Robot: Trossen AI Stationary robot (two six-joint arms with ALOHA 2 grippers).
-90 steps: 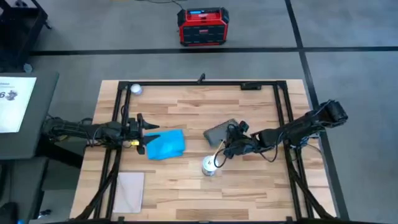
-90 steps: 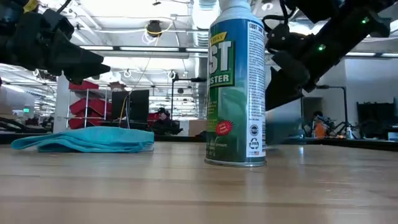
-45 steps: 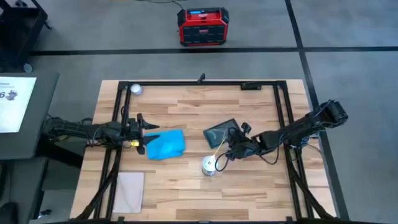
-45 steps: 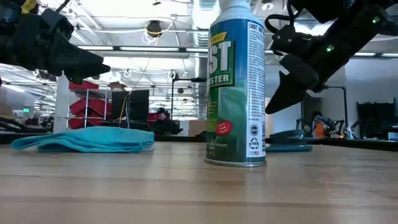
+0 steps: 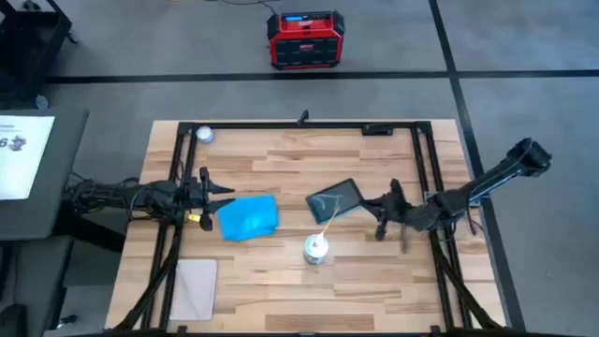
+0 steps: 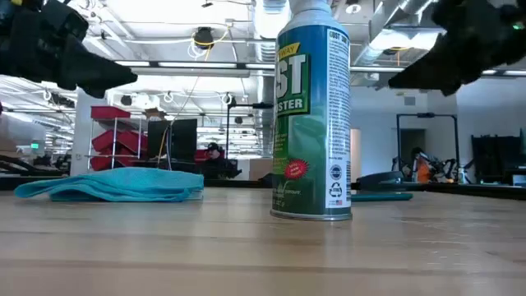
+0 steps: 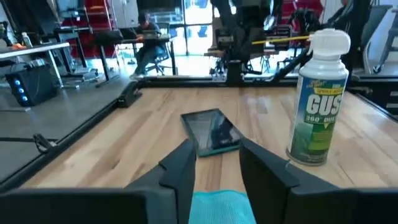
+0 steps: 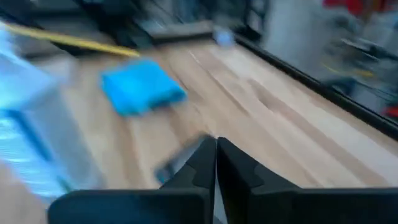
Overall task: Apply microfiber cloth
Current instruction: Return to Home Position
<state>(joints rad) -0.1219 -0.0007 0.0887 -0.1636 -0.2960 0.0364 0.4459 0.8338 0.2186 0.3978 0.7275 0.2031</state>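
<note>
The microfiber cloth (image 5: 248, 215) is a sky-blue square lying flat on the wooden table, left of centre. My left gripper (image 5: 221, 204) hovers open over the cloth's left edge (image 7: 217, 205) and points toward the table's right. In the low view it (image 6: 90, 70) stands well above the cloth (image 6: 115, 185). The dark tablet (image 5: 334, 199) lies flat near the middle. A spray can (image 5: 316, 249) stands upright just in front of it. My right gripper (image 5: 382, 217) is shut and empty, right of the tablet and raised (image 6: 436, 70).
A pale grey sheet (image 5: 194, 288) lies at the near left corner. A small white ball (image 5: 205, 134) sits at the far left. Black frame rails (image 5: 426, 178) run along the table's sides and back. A red box (image 5: 306, 39) stands on the floor beyond the table.
The tablet's right side, tipped up a second ago, has come down and the tablet now lies flat. My right gripper has drawn back from it toward the table's right edge and has risen. The cloth and the can have not moved.
</note>
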